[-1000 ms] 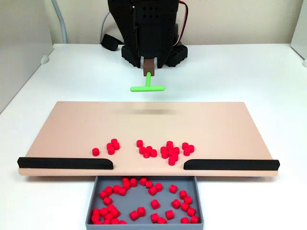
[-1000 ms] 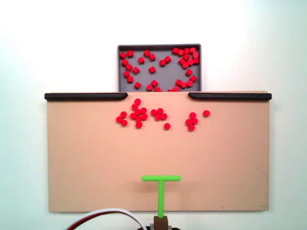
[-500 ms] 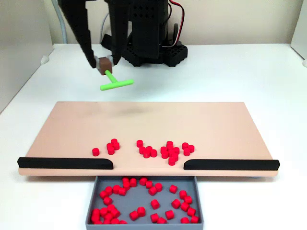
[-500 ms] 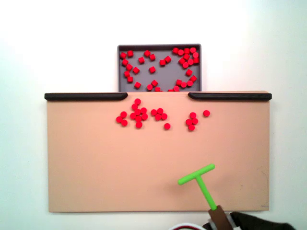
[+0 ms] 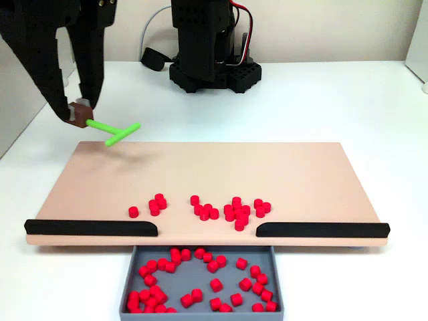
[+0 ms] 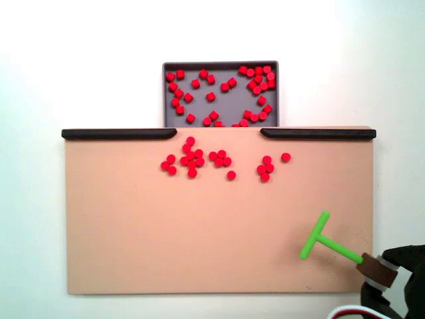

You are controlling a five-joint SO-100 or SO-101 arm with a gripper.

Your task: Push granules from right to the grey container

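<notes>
Black plastic fingers close on a small brown block, and from that block juts the green T-shaped stick, so the gripper is clamped shut around the tool's holder with no gap showing between the jaws and the block. In a fixed view from the front, the stick hangs above the far left corner of the tan board, its crossbar tilted and lifted clear of the surface, with a faint shadow beneath it. In a fixed view from above, the same stick lies over the board's lower right corner, its crossbar slanting toward the middle and the brown block at the board's edge. The granules lie in a loose band across the board, well apart from the stick, gathered in three or four small clusters just short of the gap between the two black strips. From above, these loose pieces sit near the board's top edge. The grey container sits just past that edge, centred on the gap, and already holds many more red pieces scattered over its floor; from above the tray touches the board's top edge. The arm's black base stands on the white table behind the board.
</notes>
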